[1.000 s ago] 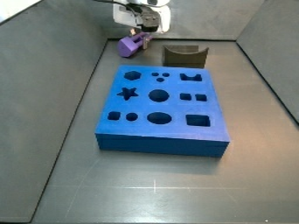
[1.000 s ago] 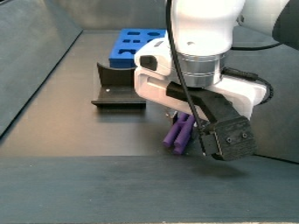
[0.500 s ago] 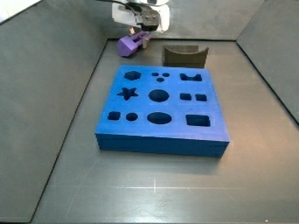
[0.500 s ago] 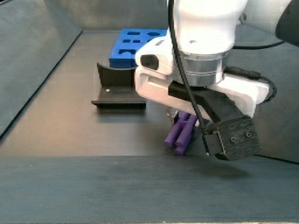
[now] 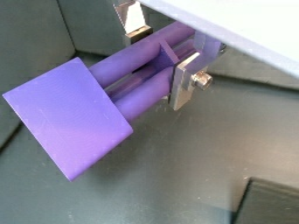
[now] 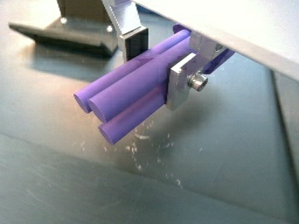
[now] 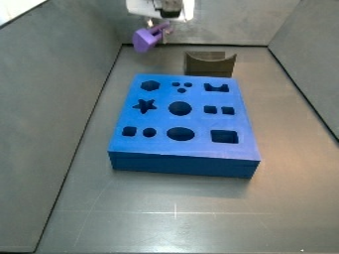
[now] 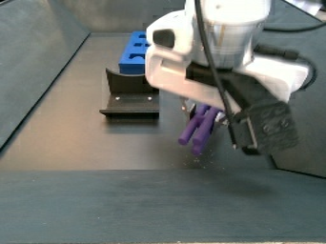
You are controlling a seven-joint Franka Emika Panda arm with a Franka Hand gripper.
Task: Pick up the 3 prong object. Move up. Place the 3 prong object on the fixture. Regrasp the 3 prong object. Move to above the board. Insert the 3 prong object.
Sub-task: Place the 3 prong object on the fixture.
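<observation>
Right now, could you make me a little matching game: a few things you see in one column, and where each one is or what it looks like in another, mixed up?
Things:
1. 3 prong object
2. board
3. fixture
4. gripper

Descriptions:
A. blue, flat on the floor, full of shaped holes
B. dark, standing on the floor between the board and the gripper in a side view
C. light purple, clamped between the jaws, off the floor
D. jaws closed, hanging above the floor away from the board

Pairs: 1-C, 2-A, 3-B, 4-D

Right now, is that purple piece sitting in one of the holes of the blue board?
No: in a side view the 3 prong object hangs clamped in the gripper, beyond the board.
</observation>
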